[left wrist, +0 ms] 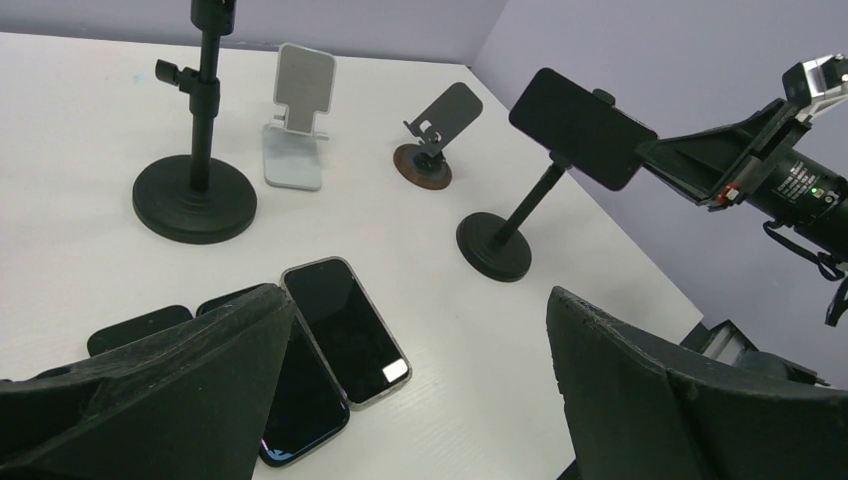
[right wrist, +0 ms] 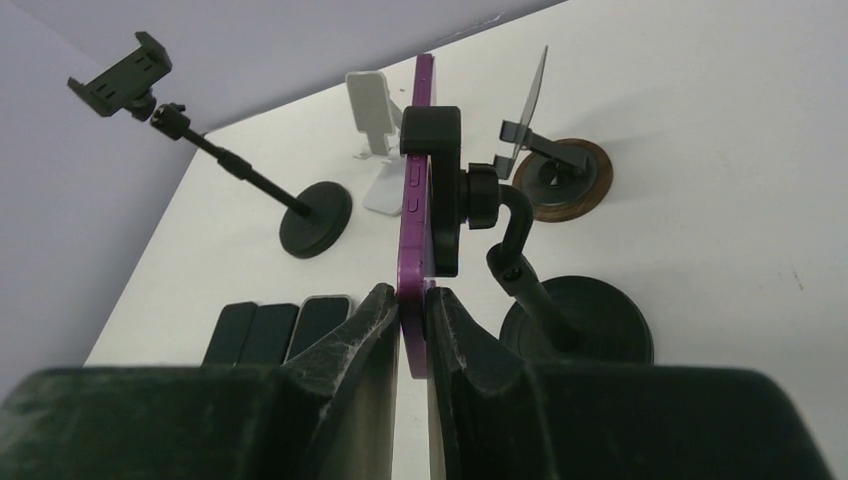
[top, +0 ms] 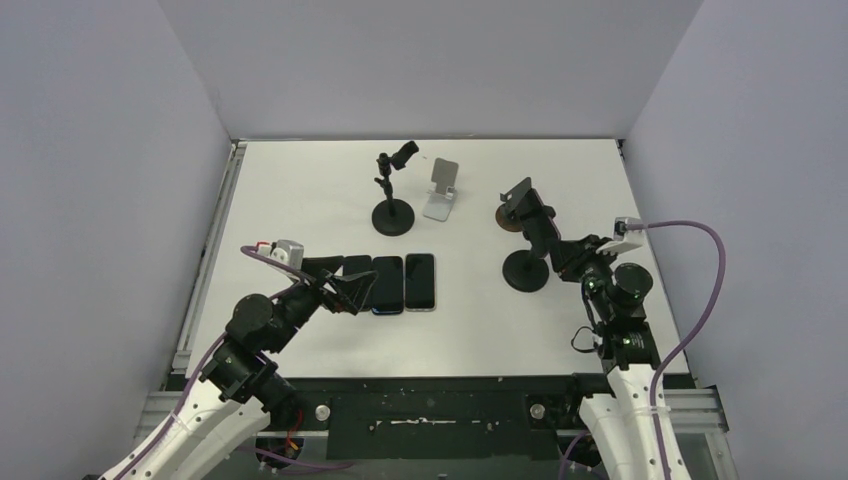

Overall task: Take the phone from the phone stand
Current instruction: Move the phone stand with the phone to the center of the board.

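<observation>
Phone (right wrist: 412,230) is purple and edge-on to my right wrist cam. It sits sideways, tilted, in the clamp of the phone stand (right wrist: 585,320), which has a black round base and an angled neck and sits on the right side of the surface (top: 300,190). The phone is not out yet; the clamp grips it around the middle.

Right jaws are pinched narrow on the phone's lower end, one finger (right wrist: 360,335) on each face, just below the clamp. Right arm (top: 612,300) reaches in from the near right edge.

Left jaws are spread wide, holding nothing. Left arm (top: 255,325) is held high over the left end of a row of three dark phones (top: 404,283). These lie flat, side by side, near the centre of the surface. From overhead I see the jaws covering part of the leftmost one.

Further out, a brown-based stand (top: 503,214) with a dark tilted plate sits just beyond the phone stand. Toward far centre, a white folding stand (top: 441,190) and a black pole stand (top: 393,214) with a clamp head on top sit just beside each other.
</observation>
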You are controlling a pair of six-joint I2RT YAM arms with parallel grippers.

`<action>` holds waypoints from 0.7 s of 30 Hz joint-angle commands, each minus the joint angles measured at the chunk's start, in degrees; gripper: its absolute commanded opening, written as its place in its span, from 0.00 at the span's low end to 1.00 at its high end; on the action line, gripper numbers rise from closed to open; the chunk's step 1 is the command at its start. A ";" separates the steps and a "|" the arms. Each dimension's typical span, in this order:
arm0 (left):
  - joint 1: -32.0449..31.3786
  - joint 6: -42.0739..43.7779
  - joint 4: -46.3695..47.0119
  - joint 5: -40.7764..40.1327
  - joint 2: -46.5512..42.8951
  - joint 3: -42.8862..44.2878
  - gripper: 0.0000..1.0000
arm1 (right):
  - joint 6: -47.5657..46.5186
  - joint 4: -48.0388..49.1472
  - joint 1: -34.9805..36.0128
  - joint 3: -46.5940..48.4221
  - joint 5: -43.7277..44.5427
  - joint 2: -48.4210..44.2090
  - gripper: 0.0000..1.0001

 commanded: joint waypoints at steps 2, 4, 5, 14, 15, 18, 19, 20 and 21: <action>-0.10 0.40 2.50 1.66 0.85 0.81 0.97 | 2.36 -4.39 3.22 0.49 -5.33 -3.38 0.00; -0.17 0.31 3.51 3.31 0.97 0.74 0.97 | 2.35 -5.64 3.90 0.63 -6.30 -4.29 0.00; -0.11 0.18 4.10 4.32 1.09 0.44 0.98 | 2.33 -6.32 4.10 0.63 -6.92 -4.69 0.00; -0.01 -0.14 5.08 7.54 3.55 0.58 0.97 | 3.97 -2.24 6.13 -1.02 -14.81 -5.16 0.00; -0.05 -0.11 5.12 7.80 3.87 0.61 0.97 | 4.06 -1.43 6.40 -1.03 -15.78 -4.67 0.00; -0.08 -0.27 5.29 8.46 4.62 0.67 0.97 | 4.74 2.01 7.25 -0.90 -19.22 -2.92 0.00; -0.07 -0.28 5.37 8.64 4.88 0.67 0.97 | 4.80 3.21 7.54 -0.92 -20.15 -2.22 0.00; -0.08 -0.27 5.46 8.74 5.06 0.65 0.97 | 4.92 4.02 7.75 -0.93 -21.02 -1.59 0.00; 0.00 -0.24 5.51 8.91 5.27 0.72 0.97 | 5.17 4.94 7.97 -1.06 -21.78 -1.02 0.00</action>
